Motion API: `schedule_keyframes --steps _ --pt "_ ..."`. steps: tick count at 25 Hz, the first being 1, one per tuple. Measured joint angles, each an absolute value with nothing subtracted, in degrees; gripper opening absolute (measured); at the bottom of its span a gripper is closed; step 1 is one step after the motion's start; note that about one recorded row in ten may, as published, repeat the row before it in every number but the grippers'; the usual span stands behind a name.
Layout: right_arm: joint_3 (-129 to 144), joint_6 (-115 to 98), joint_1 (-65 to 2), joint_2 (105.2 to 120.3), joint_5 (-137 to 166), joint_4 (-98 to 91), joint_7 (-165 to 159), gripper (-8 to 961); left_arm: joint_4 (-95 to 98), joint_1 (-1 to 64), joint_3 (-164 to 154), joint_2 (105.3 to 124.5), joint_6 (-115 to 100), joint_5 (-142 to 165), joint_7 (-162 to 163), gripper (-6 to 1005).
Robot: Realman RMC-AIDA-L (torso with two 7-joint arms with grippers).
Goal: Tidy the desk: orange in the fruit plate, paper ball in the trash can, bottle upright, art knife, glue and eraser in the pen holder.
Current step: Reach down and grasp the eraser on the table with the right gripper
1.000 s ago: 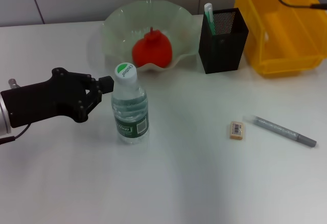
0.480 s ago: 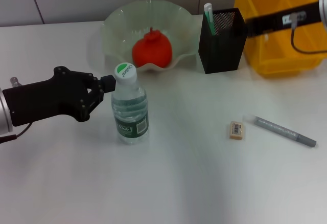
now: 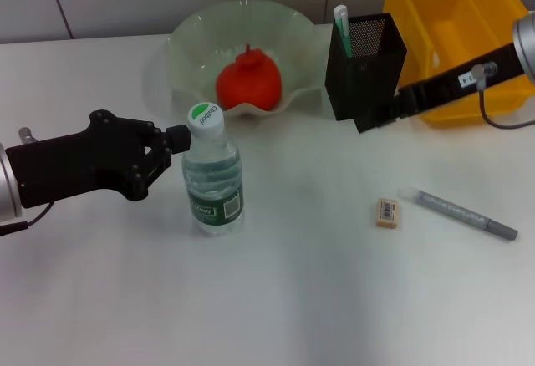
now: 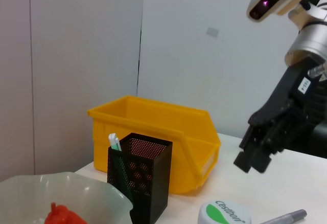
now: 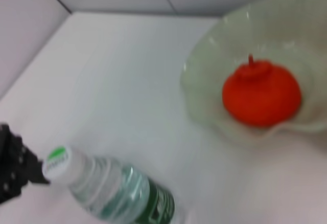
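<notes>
Bottle (image 3: 213,174) stands upright on your desk (image 3: 292,291), near the front. Your left claw (image 3: 171,142) sits beside its cap, fingers nearly closed, gripping nothing. The eraser (image 3: 386,212) and a grey pen (image 3: 465,214) lie to the right. Farther back, your right claw (image 3: 368,120) hovers by the pen holder (image 3: 365,67); you cannot tell its opening. The orange (image 3: 248,82) rests in the fruit plate (image 3: 188,36), with the trash can (image 3: 456,40) behind.
</notes>
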State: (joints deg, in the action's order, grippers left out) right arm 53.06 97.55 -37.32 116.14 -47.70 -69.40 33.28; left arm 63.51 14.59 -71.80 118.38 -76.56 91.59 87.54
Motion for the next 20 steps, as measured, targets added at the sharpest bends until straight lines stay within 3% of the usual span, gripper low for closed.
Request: schedule_keyframes --steps 9,20 --pt "57.1 97.9 -38.8 115.23 -37.8 -65.7 38.3 426 63.4 14.6 -72.0 118.46 -76.6 91.6 87.6 32" --pt "57.2 95.6 -40.6 114.79 -27.0 -61.1 46.6 430 62.0 14.7 -72.1 118.73 -76.5 91.4 87.9 33"
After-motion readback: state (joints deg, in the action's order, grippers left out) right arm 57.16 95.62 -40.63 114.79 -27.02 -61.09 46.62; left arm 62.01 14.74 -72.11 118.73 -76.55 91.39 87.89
